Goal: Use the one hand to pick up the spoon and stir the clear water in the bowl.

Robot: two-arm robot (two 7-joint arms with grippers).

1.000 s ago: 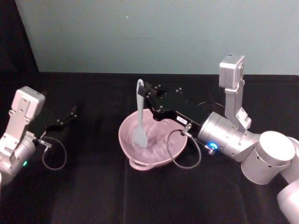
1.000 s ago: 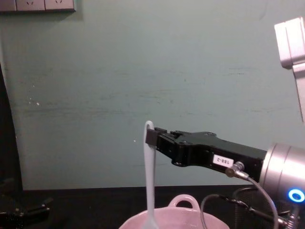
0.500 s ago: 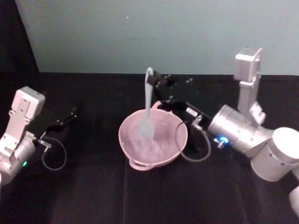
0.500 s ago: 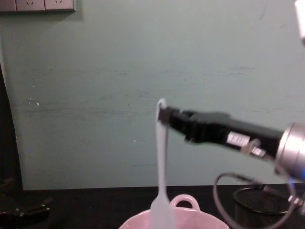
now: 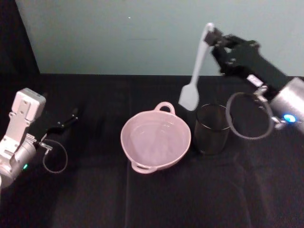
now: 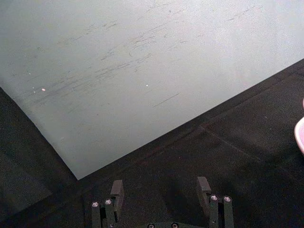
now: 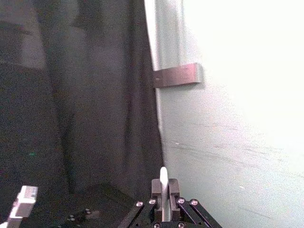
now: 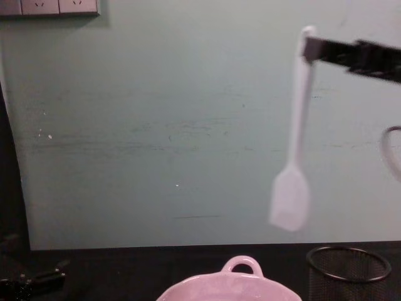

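Jaws of the right gripper (image 5: 213,35) clamp the spoon (image 5: 194,76) by its handle top; blade hangs clear of the bowl (image 5: 155,141), at its 1 o'clock, higher than the mesh cup (image 5: 211,129) and left of it. Spoon out of the water; stirring apparently finished, spoon not yet put down. Left gripper (image 6: 161,190) parked at 9 o'clock on the desk (image 5: 95,190), jaws apart.

The spoon (image 5: 194,80) is white, the bowl (image 5: 155,140) pale pink, the mesh cup (image 5: 212,128) black, the table (image 5: 95,190) black.
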